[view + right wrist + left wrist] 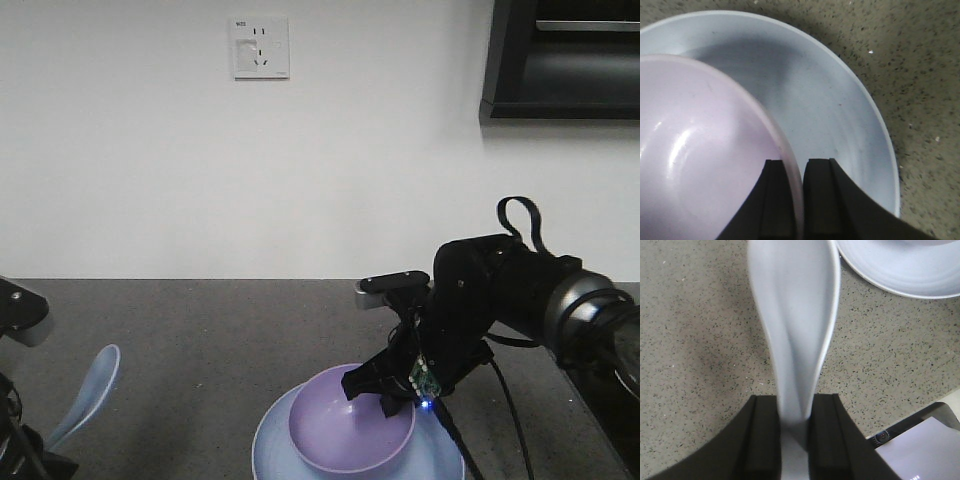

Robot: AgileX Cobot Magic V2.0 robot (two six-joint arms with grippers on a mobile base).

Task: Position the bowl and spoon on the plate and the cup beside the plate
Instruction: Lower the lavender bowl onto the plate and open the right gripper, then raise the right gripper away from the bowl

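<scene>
The right gripper (799, 200) is pinching the rim of the small lavender-purple plastic bowl (345, 435), one finger inside the wall and one outside. The bowl is lying in the pale blue round shallow plate (272, 440) at the near edge of the dark speckled counter (200, 330), though I cannot tell whether its base is fully touching down. The left gripper (794, 442) is clamping the short handle of the pale blue plastic soup spoon (792, 315), holding it up off the counter well to the left of the plate. The brown paper cup is not showing in any view. As I judge it, the bowl is sitting off-centre, so a release from any height, or the inner finger dragging on the way out, could be tipping or sliding it. The smooth spoon handle could be pivoting in its narrow pinch. With both arms working toward one plate, the spoon could be striking the right arm.
</scene>
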